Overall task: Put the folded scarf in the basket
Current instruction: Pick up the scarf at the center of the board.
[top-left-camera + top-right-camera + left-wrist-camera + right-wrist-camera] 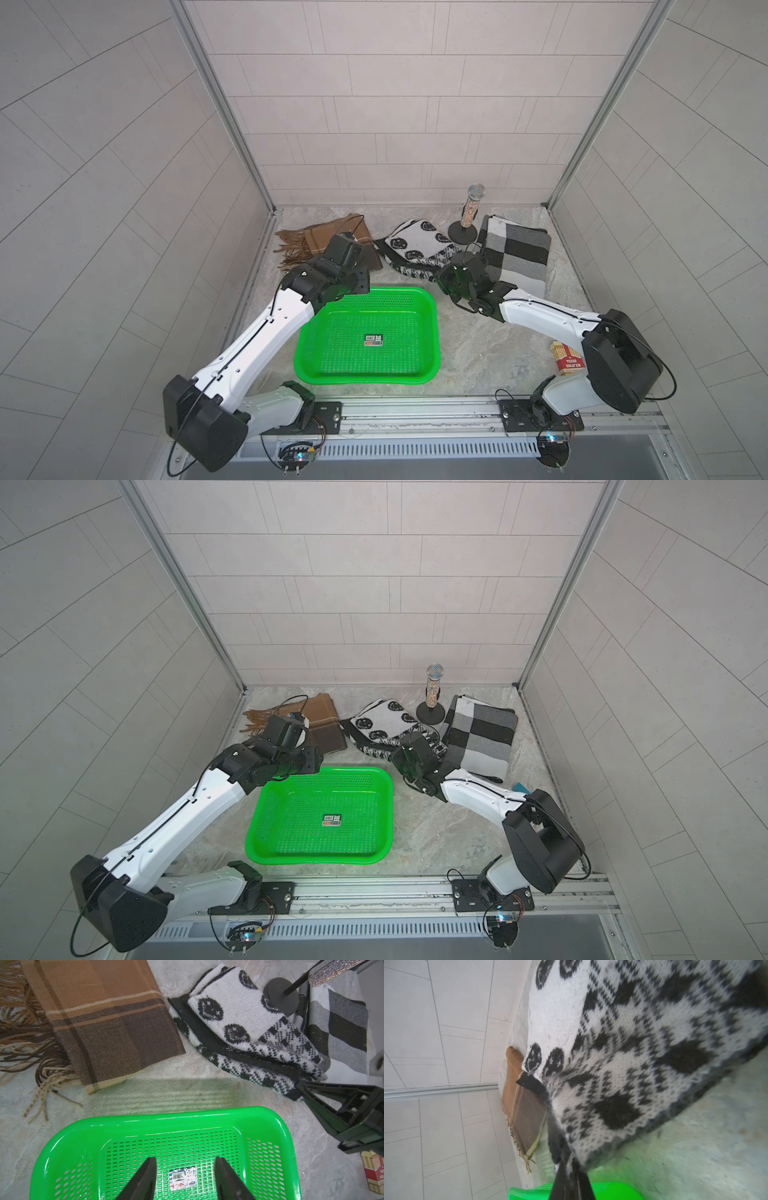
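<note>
three folded scarves lie in a row along the back of the marble table (pixel 478 353). in a top view, from left to right: one brown plaid scarf (pixel 320 239) with fringe at left centre, one black-and-white smiley scarf (pixel 419 249) in the middle, one grey checked scarf (pixel 515 253) at right centre. one glittery microphone on a stand (pixel 471 212) rises between the last two. one green basket (pixel 324 353) sits empty at lower centre, just in front of the scarves. the left gripper (pixel 185 1180) hovers over the basket's back edge, jaws spread, holding nothing. the right gripper (pixel 571 1167) is pressed together, pinching the smiley scarf's near corner. one red card box (pixel 567 359) stands at lower right.
</note>
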`<state>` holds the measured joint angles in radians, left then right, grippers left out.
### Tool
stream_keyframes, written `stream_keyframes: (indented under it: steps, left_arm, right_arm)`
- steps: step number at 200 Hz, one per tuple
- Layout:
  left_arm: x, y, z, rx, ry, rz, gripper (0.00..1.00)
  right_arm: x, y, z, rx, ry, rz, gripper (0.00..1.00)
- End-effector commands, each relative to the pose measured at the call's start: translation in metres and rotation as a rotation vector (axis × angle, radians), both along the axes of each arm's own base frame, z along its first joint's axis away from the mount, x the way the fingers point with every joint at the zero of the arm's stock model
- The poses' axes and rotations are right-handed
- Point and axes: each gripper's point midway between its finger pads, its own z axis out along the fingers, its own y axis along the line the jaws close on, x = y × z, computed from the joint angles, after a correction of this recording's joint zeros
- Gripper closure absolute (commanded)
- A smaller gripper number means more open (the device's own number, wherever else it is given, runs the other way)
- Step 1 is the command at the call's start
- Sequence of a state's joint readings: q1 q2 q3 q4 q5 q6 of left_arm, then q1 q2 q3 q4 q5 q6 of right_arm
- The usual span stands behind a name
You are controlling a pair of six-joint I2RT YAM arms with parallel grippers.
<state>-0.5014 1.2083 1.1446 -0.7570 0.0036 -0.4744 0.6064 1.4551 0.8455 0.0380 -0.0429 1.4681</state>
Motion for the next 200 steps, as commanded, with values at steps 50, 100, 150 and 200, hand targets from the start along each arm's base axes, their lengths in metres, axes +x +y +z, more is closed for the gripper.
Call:
stream_keyframes:
  steps: [50, 100, 150, 200]
  left_arm:
    - [0.039, -0.019, 0.000, 0.009, -0.005, -0.038, 0.47]
    - [0.083, -0.041, -0.005, -0.005, -0.004, -0.099, 0.36]
    - [0.148, -0.061, -0.026, -0.020, 0.040, -0.229, 0.17]
    - [0.206, -0.074, -0.072, 0.067, 0.120, -0.385, 0.14]
  right_arm:
    - [-0.035, -0.019, -0.027, -0.077, 0.098, -0.030, 1.00]
    - [-0.040, -0.015, -0.022, -0.091, 0.078, 0.055, 0.53]
    - [-0.044, -0.052, -0.014, -0.171, 0.070, 0.063, 0.23]
    - [-0.034, -0.083, -0.033, -0.123, 0.152, 0.143, 0.20]
